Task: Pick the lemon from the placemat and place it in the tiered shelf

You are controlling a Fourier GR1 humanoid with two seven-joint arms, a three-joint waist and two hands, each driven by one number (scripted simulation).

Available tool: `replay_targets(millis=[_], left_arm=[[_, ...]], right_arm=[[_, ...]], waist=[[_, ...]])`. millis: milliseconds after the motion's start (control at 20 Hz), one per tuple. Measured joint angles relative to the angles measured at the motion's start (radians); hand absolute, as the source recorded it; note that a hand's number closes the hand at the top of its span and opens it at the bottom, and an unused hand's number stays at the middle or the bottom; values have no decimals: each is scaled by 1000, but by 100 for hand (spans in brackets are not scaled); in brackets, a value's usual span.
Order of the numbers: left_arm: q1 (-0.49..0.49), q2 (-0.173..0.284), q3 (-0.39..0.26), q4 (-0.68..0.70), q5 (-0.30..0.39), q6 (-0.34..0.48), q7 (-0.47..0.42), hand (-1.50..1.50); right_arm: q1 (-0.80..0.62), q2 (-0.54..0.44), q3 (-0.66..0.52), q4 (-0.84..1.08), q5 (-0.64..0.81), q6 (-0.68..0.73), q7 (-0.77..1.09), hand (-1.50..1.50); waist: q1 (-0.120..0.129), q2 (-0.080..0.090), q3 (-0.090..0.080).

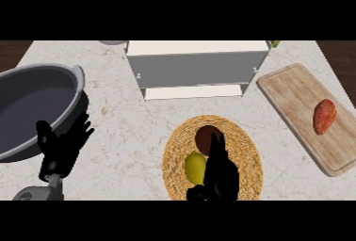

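Note:
A yellow lemon [195, 167] lies on the round woven placemat [246, 162] near the counter's front edge. My right hand [221, 172] hovers over the mat just right of the lemon, fingers straight and pointing away from me, hiding part of the mat and touching or nearly touching the fruit's right side. A dark brown round object lies on the mat beyond the lemon. The white tiered shelf [197, 66] stands at the back centre, its lower tier facing me. My left hand [62, 146] rests open at the lower left, fingers up, holding nothing.
A large dark grey pot [35, 106] sits at the left, next to my left hand. A wooden cutting board [306, 117] at the right carries a reddish sweet potato [324, 116]. Bare marble counter lies between the mat and the shelf.

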Motion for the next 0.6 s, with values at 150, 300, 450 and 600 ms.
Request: replay_targets(millis=[150, 300, 450, 600], left_arm=[[0, 1, 5, -9, 1, -9, 16, 0], [-8, -5, 4, -15, -3, -6, 31, 0], [-26, -12, -6, -9, -10, -14, 26, 0], [-37, -16, -11, -3, -16, -14, 28, 0]], right_arm=[[-26, -9, 29, 19, -10, -30, -6, 150], [-98, -7, 75, 48, -73, -34, -34, 150], [-206, 2, 101, 69, -177, 13, -106, 150], [-334, 14, 131, 101, -279, 58, -163, 150]], waist=[[-2, -1, -2], [9, 3, -2], [35, 13, 2], [49, 18, 5]])
